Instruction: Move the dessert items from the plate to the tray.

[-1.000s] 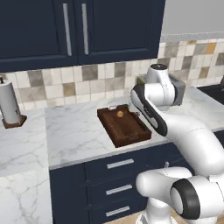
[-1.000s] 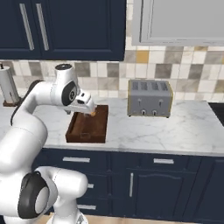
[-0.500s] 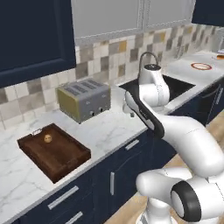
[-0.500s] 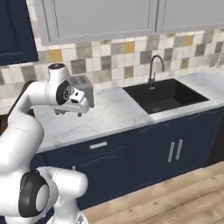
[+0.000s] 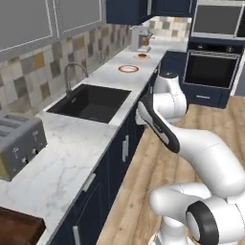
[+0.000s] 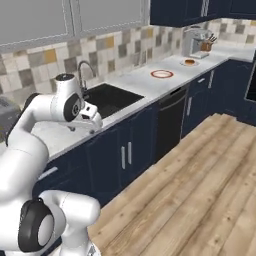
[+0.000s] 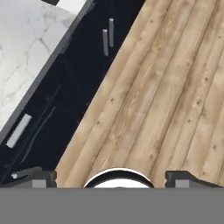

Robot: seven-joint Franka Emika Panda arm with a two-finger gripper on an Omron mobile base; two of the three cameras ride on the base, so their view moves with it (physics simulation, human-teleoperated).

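Since the earlier pictures the whole scene has swung sideways with the base, so the cameras moved rather than the objects: the tray (image 5: 16, 229), central before, is now a dark brown corner at the lower left edge of the left base view, with the toaster (image 5: 19, 141) just beyond it. The end effector (image 7: 111, 177) hangs over the wooden floor (image 7: 175, 87) beside the dark cabinet fronts (image 7: 65, 92), fingers spread wide and holding nothing. The marble desk (image 6: 145, 82) runs past the black sink (image 6: 107, 97) to a red-rimmed plate (image 6: 162, 74); a small brown dessert item (image 6: 189, 62) sits farther along, near a coffee machine (image 6: 194, 42). An oven (image 5: 210, 67) stands at the end.
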